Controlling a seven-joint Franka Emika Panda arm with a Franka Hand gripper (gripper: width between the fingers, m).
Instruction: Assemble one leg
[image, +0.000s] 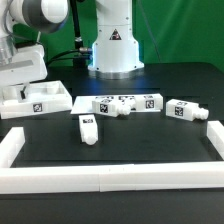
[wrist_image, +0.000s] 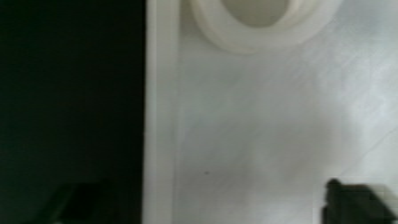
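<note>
One leg (image: 88, 128) lies on the black table in front of the middle, a white stubby post with a marker tag. Another leg (image: 183, 110) lies toward the exterior view's right. More white tagged pieces (image: 112, 106) lie bunched behind the middle. My gripper (image: 12, 90) hangs at the exterior view's left over the large white square panel (image: 55, 95), away from all legs. In the wrist view my gripper (wrist_image: 214, 205) is open. One fingertip (wrist_image: 80, 205) is over the dark table and the other (wrist_image: 356, 200) over the white panel (wrist_image: 249, 120), straddling its edge. It holds nothing.
White border rails run along the front (image: 110, 178), the exterior view's left (image: 12, 145) and its right (image: 214, 135). The robot's base (image: 115, 45) stands at the back. A round raised socket (wrist_image: 258, 20) shows on the panel in the wrist view.
</note>
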